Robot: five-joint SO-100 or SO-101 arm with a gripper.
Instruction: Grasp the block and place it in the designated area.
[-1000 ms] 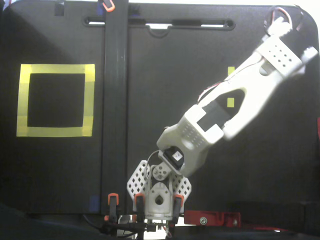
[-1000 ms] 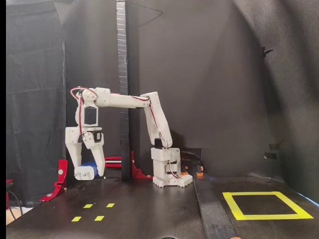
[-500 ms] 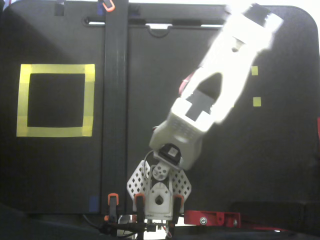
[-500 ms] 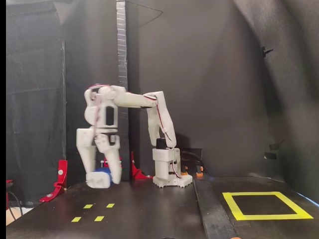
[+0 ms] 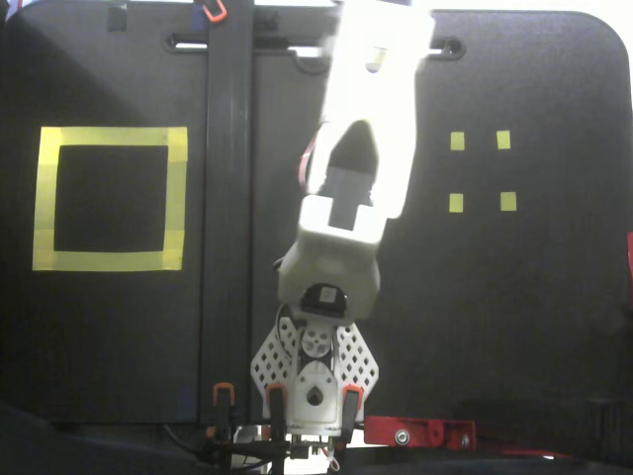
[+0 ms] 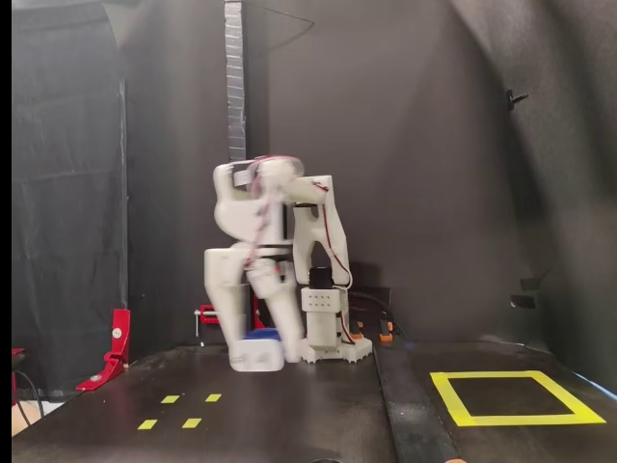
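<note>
From my station I see the black table point(image 5: 514, 317) under both fixed views, with the white arm point(image 5: 346, 198) stretched from its base toward the far edge, motion-blurred. The designated area point(image 5: 109, 260) lies well off to the left in the top-down fixed view, and to the right point(image 6: 511, 419) from the front. Four small yellow tape squares point(image 5: 481, 170) sit apart on the other side. My hand point(image 6: 256, 355) is clamped around the block point(image 6: 258, 337), carried just above the table, between squares and frame.
</note>
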